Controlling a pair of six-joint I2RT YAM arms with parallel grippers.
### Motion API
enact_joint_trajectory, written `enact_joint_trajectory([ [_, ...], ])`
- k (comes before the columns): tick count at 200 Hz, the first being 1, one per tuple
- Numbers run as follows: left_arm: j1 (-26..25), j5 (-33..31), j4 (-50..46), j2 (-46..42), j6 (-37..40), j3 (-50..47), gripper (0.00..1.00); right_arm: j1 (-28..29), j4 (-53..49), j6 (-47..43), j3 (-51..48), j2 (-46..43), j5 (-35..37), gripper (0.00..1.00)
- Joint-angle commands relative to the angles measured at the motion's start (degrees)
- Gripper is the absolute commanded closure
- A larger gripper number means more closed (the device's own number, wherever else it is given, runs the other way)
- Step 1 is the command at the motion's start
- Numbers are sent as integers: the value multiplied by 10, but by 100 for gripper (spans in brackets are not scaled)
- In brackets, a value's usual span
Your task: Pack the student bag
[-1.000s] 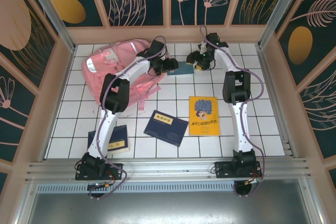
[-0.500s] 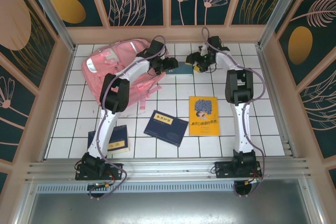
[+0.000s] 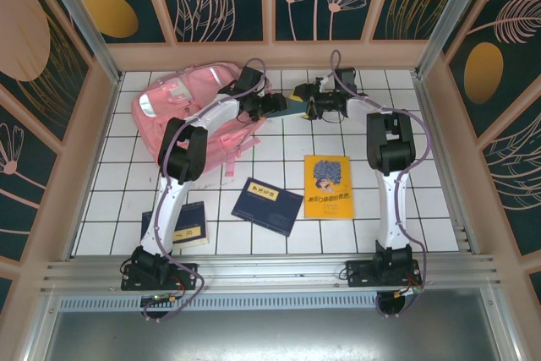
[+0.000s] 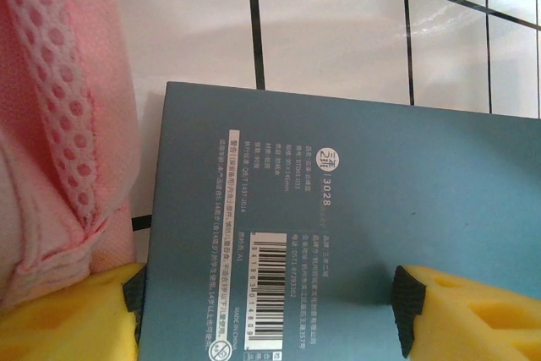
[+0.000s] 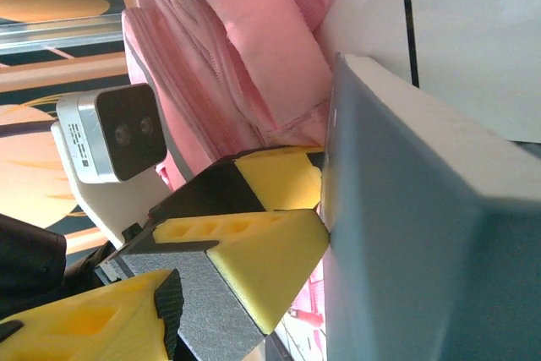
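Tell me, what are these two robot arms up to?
They are working beside the pink backpack. Both meet at a teal book lying beside it. The left hand has its fingers spread wide over the cover, and whether the right hand grips the book is unclear. A yellow book and two dark blue books lie on the tiled table.
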Motion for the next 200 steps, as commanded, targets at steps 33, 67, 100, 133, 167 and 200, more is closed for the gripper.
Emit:
enact_joint_trajectory([
  [33,-10,22,-59,29,4,-40,25,2,-86,-82,42,6,50,49],
  [67,-5,0,-70,-15,18,-56,25,-1,-104,-111,41,3,93,84],
  [100,-5,-12,-126,-82,52,-37,24,-8,-99,-124,-3,-29,134,100],
  [133,-3,-16,-227,-101,77,81,18,-13,-110,-145,-62,-84,202,100],
  [167,-1,-225,-245,-133,45,111,6,-12,-93,-138,-135,-145,251,100],
  [200,9,-388,-310,-93,-32,176,2,-4,-92,-143,-172,-183,276,100],
])
